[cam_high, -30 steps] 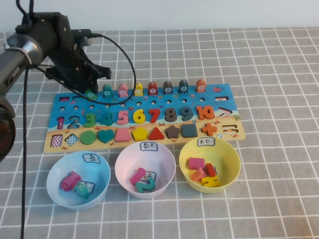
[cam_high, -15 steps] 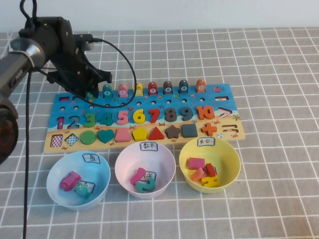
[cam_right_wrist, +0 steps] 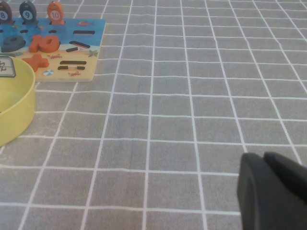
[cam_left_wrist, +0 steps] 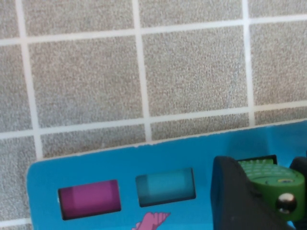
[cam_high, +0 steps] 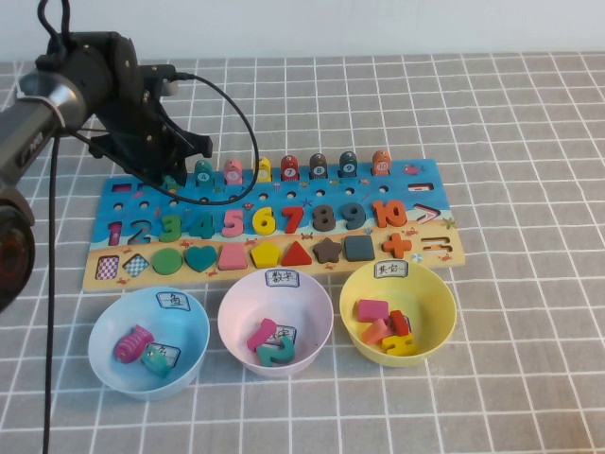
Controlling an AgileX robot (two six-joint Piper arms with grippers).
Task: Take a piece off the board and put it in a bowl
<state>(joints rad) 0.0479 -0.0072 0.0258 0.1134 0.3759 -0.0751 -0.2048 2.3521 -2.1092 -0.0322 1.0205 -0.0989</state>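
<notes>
Between the left gripper's [cam_left_wrist: 261,184] closing fingers sits the green piece [cam_left_wrist: 268,175], not yet lifted from the board [cam_high: 416,203]; a loose pinch could drop it. Well beyond, toward the robot, waits the bowl [cam_high: 104,336]. Right gripper [cam_right_wrist: 273,191] parked, fingers together.

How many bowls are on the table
3, in a row in front of the board: the light blue bowl toward the robot's left, the pink bowl in the middle, and the yellow bowl toward its right.
</notes>
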